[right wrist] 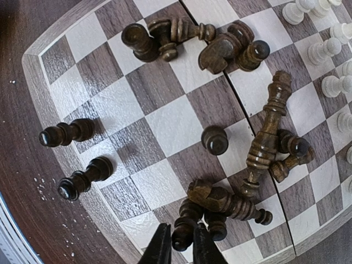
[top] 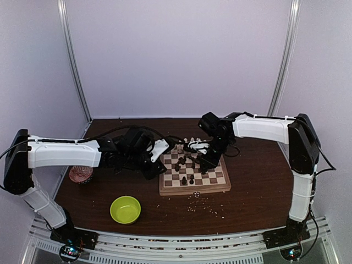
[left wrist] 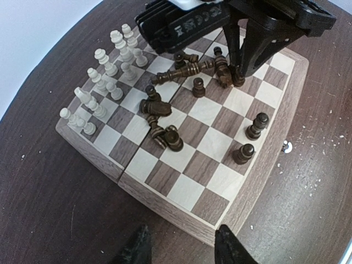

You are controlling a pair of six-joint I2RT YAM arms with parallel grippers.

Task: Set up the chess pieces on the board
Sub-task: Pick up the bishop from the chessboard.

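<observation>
A lime-green bowl (top: 125,209) sits at the near side of the table (top: 253,187). Pale crumbs (top: 204,204) are scattered just in front of the chessboard (top: 193,190), which lies flat near the table's middle, between the two arms.

On the chessboard's nearest squares, two dark pieces (right wrist: 69,133) stand upright, a little apart.

The left gripper (left wrist: 184,250) hangs over bare table just off the chessboard's left edge. Its fingers are spread wide with nothing between them.

The right gripper (right wrist: 179,250) is down over the chessboard's right half. Its fingers are drawn in narrowly about the head of an upright dark pawn (right wrist: 185,231), which fills the gap between them.

Beside that pawn, toppled dark pieces (right wrist: 264,143) lie in loose heaps across the middle squares, some resting on one another.

On the far rows, the cream pieces (left wrist: 110,71) stand upright in a cluster.
</observation>
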